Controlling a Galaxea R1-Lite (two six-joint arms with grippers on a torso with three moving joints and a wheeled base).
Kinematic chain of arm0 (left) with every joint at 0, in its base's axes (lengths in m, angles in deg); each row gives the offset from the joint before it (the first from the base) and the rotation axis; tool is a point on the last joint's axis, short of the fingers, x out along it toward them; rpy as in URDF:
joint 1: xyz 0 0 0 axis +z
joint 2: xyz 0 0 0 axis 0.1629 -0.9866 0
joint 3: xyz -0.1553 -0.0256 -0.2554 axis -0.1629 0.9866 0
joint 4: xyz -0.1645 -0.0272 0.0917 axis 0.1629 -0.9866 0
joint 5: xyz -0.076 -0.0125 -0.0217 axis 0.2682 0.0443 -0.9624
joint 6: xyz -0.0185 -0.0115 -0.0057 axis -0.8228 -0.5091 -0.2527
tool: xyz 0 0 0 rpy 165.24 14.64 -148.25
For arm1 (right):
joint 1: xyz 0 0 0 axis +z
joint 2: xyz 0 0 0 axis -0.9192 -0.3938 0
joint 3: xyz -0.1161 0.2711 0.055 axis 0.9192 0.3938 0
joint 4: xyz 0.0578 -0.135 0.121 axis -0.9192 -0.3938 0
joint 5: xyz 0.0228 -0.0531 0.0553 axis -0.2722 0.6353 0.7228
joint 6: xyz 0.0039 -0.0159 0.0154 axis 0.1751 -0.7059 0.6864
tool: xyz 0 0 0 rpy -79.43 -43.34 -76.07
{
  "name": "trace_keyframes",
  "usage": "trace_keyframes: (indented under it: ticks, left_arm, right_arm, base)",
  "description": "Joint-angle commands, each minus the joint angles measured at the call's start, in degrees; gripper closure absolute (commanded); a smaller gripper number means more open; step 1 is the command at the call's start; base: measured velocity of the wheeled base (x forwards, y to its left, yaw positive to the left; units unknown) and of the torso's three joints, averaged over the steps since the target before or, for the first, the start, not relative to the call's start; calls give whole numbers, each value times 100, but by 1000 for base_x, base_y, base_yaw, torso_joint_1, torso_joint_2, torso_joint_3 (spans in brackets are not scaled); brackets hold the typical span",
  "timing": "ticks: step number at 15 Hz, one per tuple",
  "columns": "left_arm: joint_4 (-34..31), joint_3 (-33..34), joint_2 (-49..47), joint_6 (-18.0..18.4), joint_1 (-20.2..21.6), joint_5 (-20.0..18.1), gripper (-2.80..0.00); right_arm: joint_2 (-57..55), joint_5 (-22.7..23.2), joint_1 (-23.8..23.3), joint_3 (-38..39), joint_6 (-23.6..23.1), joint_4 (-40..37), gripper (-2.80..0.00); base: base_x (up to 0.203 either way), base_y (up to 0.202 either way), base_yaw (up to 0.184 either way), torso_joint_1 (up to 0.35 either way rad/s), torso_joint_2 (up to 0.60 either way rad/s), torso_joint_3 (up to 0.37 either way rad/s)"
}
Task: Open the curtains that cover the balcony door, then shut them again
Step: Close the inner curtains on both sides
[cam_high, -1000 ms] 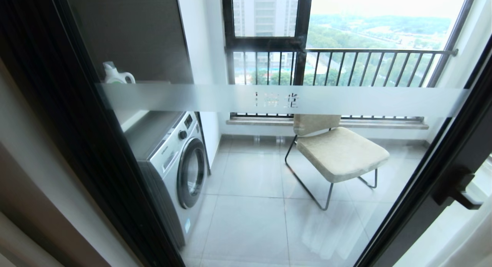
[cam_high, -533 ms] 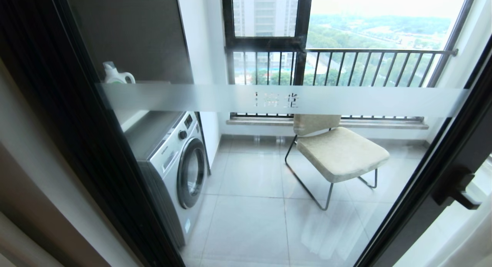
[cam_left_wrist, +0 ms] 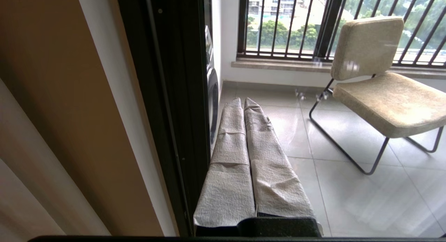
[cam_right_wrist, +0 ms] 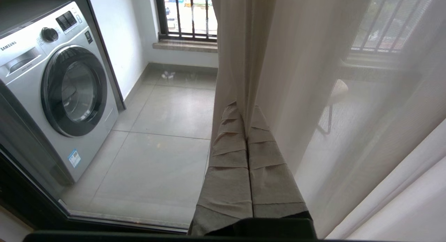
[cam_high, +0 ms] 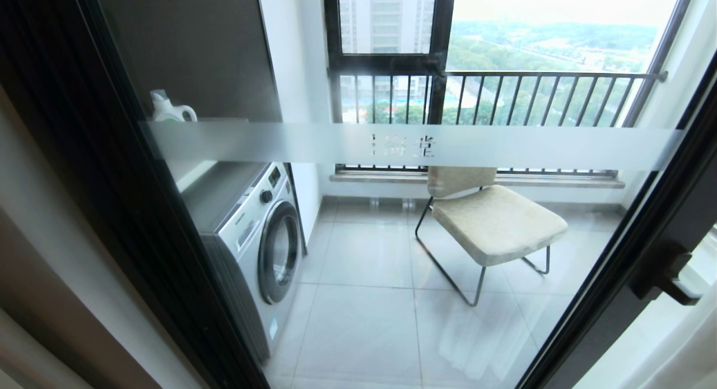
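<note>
Here the balcony door stands uncovered, its glass showing the washing machine and chair beyond, since the curtains hang gathered at the robot's right. The right gripper, clenched, pinches their edge between its fingers; the left gripper is clenched empty by the frame.

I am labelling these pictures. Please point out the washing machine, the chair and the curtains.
Silver front-loading washing machine (cam_high: 278,252): head view, round door.
Beige padded chair (cam_high: 498,223): head view, seat.
Cream fabric curtains (cam_right_wrist: 296,60): right wrist view, sheer panel.
</note>
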Motion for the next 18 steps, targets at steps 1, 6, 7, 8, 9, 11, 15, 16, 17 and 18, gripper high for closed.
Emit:
trace_keyframes:
  ticks: [1, 6, 7, 8, 9, 11, 15, 16, 17, 18]
  left_arm:
    - [3, 0, 2, -6, 1, 5, 0]
    - [3, 0, 2, -6, 1, 5, 0]
    - [3, 0, 2, -6, 1, 5, 0]
    - [3, 0, 2, -6, 1, 5, 0]
    - [3, 0, 2, -6, 1, 5, 0]
    - [3, 0, 2, 3, 1, 5, 0]
    - [3, 0, 2, 3, 1, 5, 0]
    - [3, 0, 2, 3, 1, 5, 0]
    - [3, 0, 2, 3, 1, 5, 0]
    - [3, 0, 2, 3, 1, 5, 0]
  right_arm:
    - [2, 3, 1, 0, -2, 1, 0]
    - [2, 3, 1, 0, -2, 1, 0]
    - [2, 3, 1, -6, -2, 1, 0]
    - [2, 3, 1, -1, -2, 1, 0]
    - [2, 3, 1, -5, -2, 1, 0]
    - [2, 3, 1, -9, -2, 1, 0]
    - [2, 3, 1, -1, -2, 1, 0]
    - [2, 3, 1, 0, -2, 1, 0]
    - [2, 3, 1, -1, -2, 1, 0]
    - [2, 3, 1, 0, -2, 1, 0]
  base:
    - [0, 0, 0, 0, 0, 0]
    - [0, 0, 0, 0, 0, 0]
    - [0, 0, 0, 0, 0, 0]
    - [0, 0, 0, 0, 0, 0]
    - [5, 68, -10, -11, 2, 6]
    - [2, 147, -4, 7, 2, -2]
    - [0, 192, 0, 4, 1, 5]
    - [0, 188, 0, -1, 7, 2]
    - [0, 196, 1, 2, 1, -2]
    - [0, 188, -1, 2, 2, 7]
